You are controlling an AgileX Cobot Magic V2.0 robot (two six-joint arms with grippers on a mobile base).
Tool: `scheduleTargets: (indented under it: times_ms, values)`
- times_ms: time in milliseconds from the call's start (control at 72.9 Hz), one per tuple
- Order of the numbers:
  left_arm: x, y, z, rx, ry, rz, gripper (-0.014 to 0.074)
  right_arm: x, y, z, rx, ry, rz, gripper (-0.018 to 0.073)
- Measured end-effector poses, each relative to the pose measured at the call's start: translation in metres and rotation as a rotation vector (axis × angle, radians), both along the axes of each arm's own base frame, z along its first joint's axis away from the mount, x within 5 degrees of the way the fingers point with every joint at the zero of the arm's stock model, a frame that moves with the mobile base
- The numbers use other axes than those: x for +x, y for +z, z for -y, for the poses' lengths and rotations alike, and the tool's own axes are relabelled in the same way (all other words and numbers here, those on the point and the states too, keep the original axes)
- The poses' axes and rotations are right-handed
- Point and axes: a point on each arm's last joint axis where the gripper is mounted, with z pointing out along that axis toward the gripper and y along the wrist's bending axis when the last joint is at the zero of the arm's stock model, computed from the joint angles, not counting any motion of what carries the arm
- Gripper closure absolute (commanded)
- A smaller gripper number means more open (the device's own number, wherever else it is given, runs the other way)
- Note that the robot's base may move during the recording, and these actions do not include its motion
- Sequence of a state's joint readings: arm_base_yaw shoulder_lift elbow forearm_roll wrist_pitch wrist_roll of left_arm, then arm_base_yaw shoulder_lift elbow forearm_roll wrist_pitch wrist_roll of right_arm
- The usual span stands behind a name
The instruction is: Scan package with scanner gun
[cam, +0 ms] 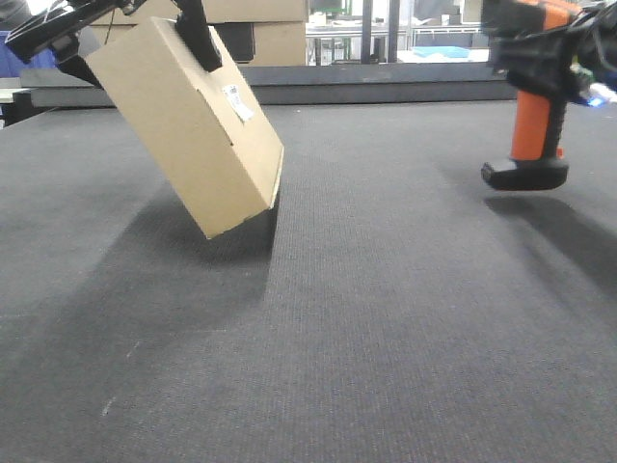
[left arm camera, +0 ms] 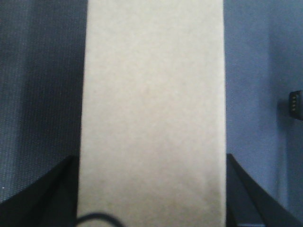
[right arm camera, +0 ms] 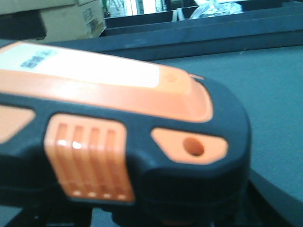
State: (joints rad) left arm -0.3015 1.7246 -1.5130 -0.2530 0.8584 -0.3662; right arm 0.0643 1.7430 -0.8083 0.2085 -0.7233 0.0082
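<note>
Left gripper point(cam: 130, 34) clamps the package point(cam: 188, 125) at 10 o'clock, raised and tilted so that barcode label point(cam: 237, 101) faces the scanner gun point(cam: 535, 116). Right gripper point(cam: 578, 68) holds the gun aloft at 2 o'clock.

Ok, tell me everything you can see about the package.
The package is a plain brown cardboard box, closed, with a small white barcode label on the face turned up and to the right. It hangs steeply tilted, its upper end clamped between the jaws of the left gripper. Its lowest corner is at the dark table; whether it touches is unclear.
</note>
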Motion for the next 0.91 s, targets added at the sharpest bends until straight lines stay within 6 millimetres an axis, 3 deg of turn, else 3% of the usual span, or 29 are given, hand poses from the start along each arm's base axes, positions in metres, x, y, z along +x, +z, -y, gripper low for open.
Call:
scheduleTargets:
  times_ms: [453, 741, 810, 906]
  values:
    - [0.000, 0.000, 0.000, 0.000, 0.000, 0.000, 0.0708, 0.001, 0.000, 0.000, -0.003, 0.002, 0.020, 0.0720]
    - [0.001, 0.001, 0.000, -0.004, 0.004, 0.013, 0.0708, 0.003, -0.011, 0.000, 0.045, -0.005, -0.007, 0.0720]
    - [0.001, 0.001, 0.000, -0.004, 0.004, 0.015, 0.0708, 0.004, -0.012, 0.000, 0.052, -0.006, -0.007, 0.0676]
    - [0.001, 0.001, 0.000, -0.004, 0.004, 0.015, 0.0708, 0.004, -0.012, 0.000, 0.061, -0.007, -0.006, 0.0517]
